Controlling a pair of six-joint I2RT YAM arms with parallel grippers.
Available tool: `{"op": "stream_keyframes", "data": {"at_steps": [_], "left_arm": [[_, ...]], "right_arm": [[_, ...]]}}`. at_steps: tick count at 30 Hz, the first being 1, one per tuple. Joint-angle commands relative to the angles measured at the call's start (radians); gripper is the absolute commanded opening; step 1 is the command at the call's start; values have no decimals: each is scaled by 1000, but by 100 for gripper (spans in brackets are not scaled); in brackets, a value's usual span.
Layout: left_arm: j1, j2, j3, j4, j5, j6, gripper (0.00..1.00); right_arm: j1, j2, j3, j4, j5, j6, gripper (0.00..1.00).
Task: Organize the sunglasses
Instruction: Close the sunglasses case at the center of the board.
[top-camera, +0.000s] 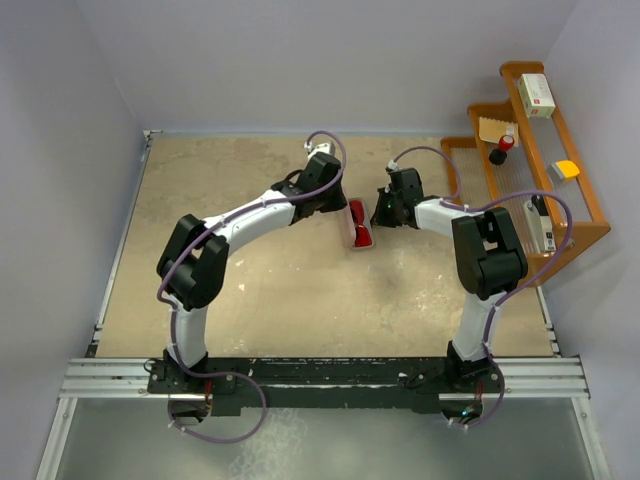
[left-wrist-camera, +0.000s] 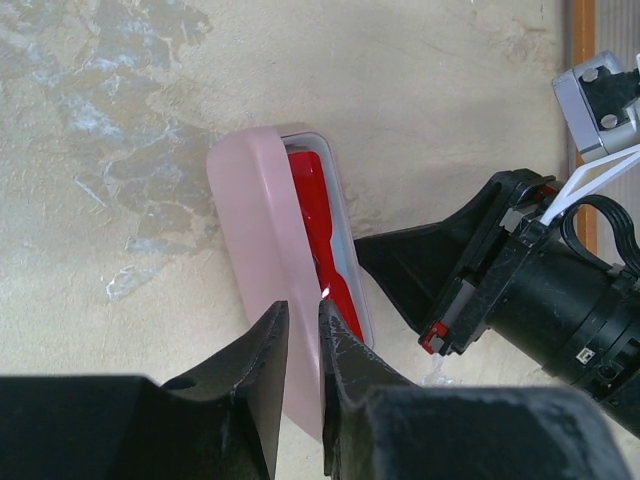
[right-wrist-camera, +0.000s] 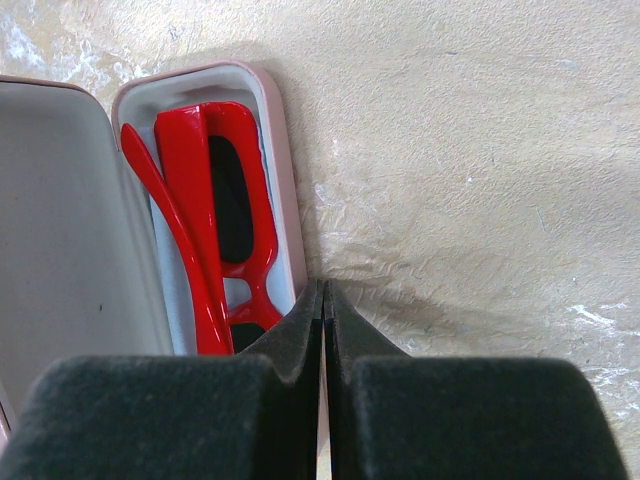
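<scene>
Red sunglasses (right-wrist-camera: 185, 200) lie inside the open pink case (right-wrist-camera: 283, 150) on the table (right-wrist-camera: 480, 200), between my two arms. My right gripper (right-wrist-camera: 322, 290) is closed tight on nothing, its tip just beside the case's wall. My left gripper (left-wrist-camera: 303, 312) has its fingers a narrow gap apart at the raised lid (left-wrist-camera: 250, 240); I cannot tell whether they pinch it.

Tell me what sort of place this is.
Probably a robotics lab test cell: two robot arms bolted to a metal rail, a worn tabletop boxed in by plain grey walls, and a wooden rack of small props at the side.
</scene>
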Motion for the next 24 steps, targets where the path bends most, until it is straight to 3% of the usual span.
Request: {"op": "stream_keyframes", "data": {"at_steps": [1,24], "left_arm": [[-1,-13,-10,56,20,-20,15],[-2,54,-18,68,49,-29,14]], "right_arm": [[6,7,-19,-30,-32,-17,0],[6,15,-12,-30,-33,-17,0]]}}
